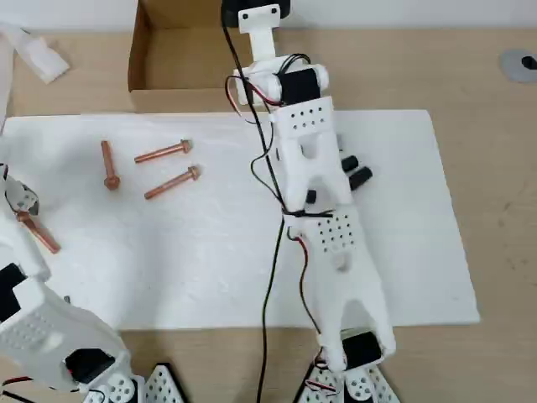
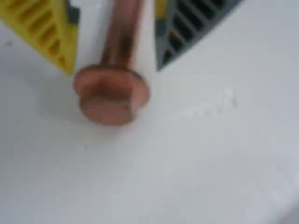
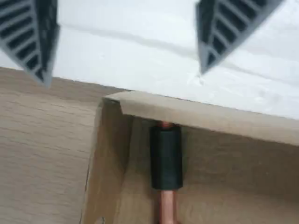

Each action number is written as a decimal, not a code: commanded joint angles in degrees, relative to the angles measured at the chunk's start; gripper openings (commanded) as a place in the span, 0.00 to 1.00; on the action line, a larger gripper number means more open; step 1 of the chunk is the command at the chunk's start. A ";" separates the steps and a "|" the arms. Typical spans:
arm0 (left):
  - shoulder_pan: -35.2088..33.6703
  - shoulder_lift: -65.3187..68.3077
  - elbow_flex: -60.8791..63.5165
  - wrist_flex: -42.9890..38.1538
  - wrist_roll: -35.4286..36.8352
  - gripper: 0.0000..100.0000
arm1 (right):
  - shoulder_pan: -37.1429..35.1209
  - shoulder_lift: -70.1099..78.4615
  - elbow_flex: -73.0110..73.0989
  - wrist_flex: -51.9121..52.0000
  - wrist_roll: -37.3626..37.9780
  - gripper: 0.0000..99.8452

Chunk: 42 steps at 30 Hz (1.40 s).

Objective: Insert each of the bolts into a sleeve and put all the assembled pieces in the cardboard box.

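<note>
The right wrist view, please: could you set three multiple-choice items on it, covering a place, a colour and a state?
1. Where is the sleeved bolt? A on the mat; B in the box; C in a gripper.
2. What colour is the sleeve? A black; B yellow; C white.
3. How is the right gripper? A open; B shut on a bolt; C shut on a sleeve.
B: box walls surround it. A: a black tube wraps the shaft. A: its jaws stand wide apart, empty.

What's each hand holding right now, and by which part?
The left hand holds nothing yet; its open fingers stand either side of a bolt's shank, just behind the head. The right hand is open, holding nothing.
</note>
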 commanded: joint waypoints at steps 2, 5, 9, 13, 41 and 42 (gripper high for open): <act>-0.62 -0.48 -2.81 -0.88 -0.70 0.12 | 0.75 -5.23 -2.95 -0.18 0.18 0.25; -0.18 -0.40 -2.73 -0.88 -0.70 0.12 | 0.75 -5.23 -2.95 -0.18 0.09 0.25; 0.18 0.13 -2.64 -0.97 -0.70 0.12 | 0.75 -5.23 -2.95 -0.18 0.09 0.25; -0.18 3.82 -2.64 -4.04 -0.70 0.12 | 0.75 -5.23 -2.95 0.09 0.09 0.25; 9.67 -16.22 -28.66 24.88 -12.92 0.01 | 0.57 -16.13 -1.71 16.26 -17.41 0.24; 10.90 -19.30 -28.48 26.29 -14.15 0.01 | 1.36 -16.84 -0.48 16.09 -17.67 0.24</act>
